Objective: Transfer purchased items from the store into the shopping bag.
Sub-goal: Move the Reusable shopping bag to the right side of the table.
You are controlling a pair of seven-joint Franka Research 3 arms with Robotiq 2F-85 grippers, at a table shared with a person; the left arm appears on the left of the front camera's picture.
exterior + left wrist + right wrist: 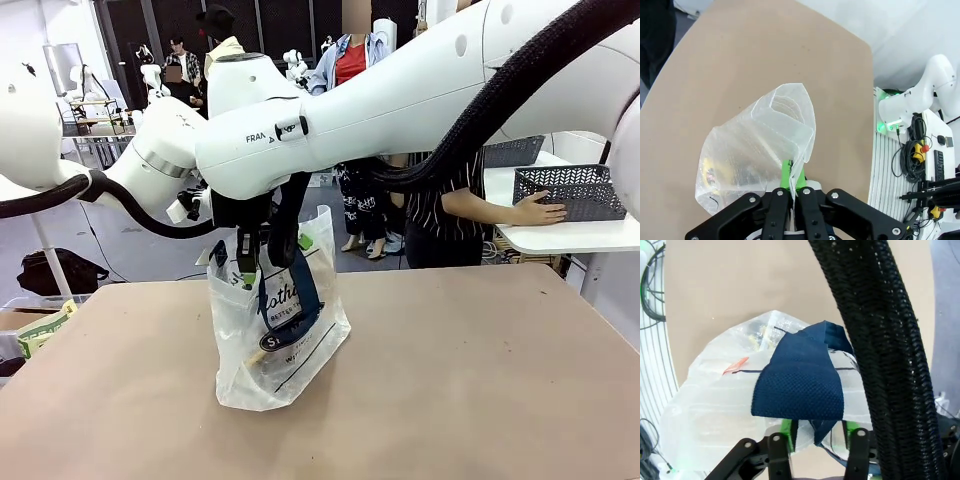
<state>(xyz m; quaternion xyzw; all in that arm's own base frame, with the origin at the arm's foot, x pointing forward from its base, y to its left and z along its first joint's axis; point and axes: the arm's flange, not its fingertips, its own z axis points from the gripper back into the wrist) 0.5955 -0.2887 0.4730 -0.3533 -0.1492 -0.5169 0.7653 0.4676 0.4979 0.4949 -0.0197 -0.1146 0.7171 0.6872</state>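
- Tan round-cornered tabletop (480, 380): broad bare surface to the right of and in front of the bag; in the left wrist view its curved edge runs past the bag with open wood all around.
- White right arm (420, 90) crosses the whole frame from the right, a black corrugated cable hose (880, 340) slung along it; the letters "FRA" are readable on the arm's wrist link.
- Clear translucent plastic shopping bag with navy blue strap handles (280, 330) stands upright left of table centre, held up at its mouth. Dark print reads partly "othe" over "BETTER", the rest creased. A small red tag (735, 366) shows on its wall.
- Dark grey lattice-sided plastic basket (570, 190) sits on a white side table at far right, well apart from the bag; a person's hand (537, 210) rests against its near side.
- Left gripper (791, 186): green pads pressed together, pinching the bag's clear rim.
- Right gripper (816, 429): jaws partly apart, with the navy strap and film between them; cannot tell whether they grip.
- Yellowish packs (722, 175) lie blurred inside the bag's bottom.
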